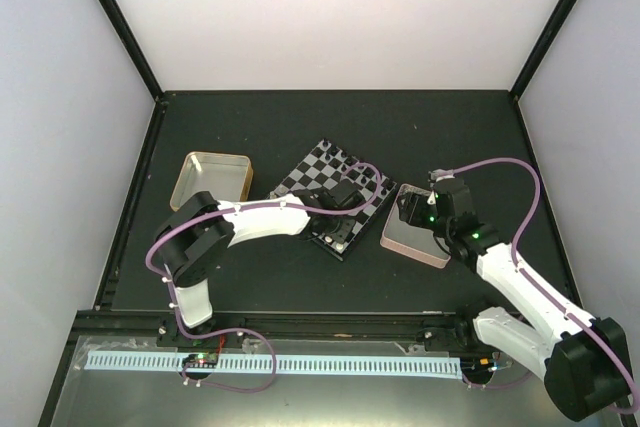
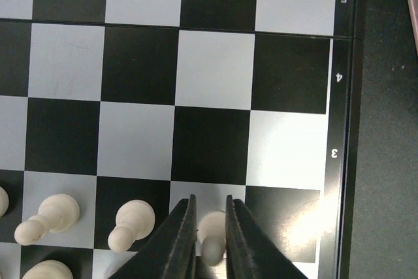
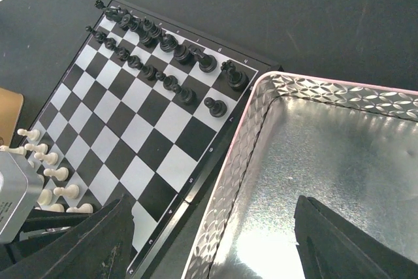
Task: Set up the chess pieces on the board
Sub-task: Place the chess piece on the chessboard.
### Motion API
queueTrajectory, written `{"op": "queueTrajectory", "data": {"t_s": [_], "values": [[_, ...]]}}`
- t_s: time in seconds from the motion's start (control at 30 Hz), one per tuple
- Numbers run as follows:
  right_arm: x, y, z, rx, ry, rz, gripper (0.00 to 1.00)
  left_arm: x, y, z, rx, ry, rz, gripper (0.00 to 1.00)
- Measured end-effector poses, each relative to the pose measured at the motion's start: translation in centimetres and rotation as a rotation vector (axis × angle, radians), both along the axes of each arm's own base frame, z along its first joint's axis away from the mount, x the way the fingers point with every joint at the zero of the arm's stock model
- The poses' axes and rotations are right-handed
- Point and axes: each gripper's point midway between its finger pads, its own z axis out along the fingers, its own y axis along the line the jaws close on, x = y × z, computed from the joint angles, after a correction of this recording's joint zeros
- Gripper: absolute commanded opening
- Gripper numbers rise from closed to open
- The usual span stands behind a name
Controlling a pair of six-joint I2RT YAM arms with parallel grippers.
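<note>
I've got the left claw (image 2: pixel 209 208) pinched on a tiny cream-white pawn (image 2: pixel 210 232) standing on the small black-and-grey checked chessboard (image 3: pixel 140 122), row 2; right claw (image 3: pixel 215 243) hangs wide apart over the pink embossed metal tray (image 3: pixel 313 89); tiny black figures (image 3: pixel 166 47) look done, 2 rows; white's unfinished I reckon, next square's bare.

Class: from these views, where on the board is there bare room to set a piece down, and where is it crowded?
Bare: the middle ranks of the board, bordered by the black pieces on one side and the white pieces on the other, including the squares ahead of the left tool gripping a white pawn. Crowded: both of those end rows.
</note>
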Motion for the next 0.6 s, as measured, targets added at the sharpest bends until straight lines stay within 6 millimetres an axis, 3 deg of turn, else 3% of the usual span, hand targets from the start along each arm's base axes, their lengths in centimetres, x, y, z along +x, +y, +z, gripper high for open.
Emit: {"op": "queueTrajectory", "data": {"t_s": [0.4, 0.5, 0.6], "values": [[-0.1, -0.4, 0.5, 0.003, 0.018, -0.036, 0.67, 0.3, -0.4, 1.2, -0.016, -0.013, -0.005, 0.38], [0.1, -1.4, 1.1, -0.022, 0.016, -0.089, 0.58, 0.3, -0.5, 2.9, -0.053, -0.031, 0.007, 0.4], [0.5, -3.0, 1.2, -0.092, 0.048, -0.158, 0.52, 0.5, -0.6, 6.4, -0.137, -0.074, 0.037, 0.42]]}}
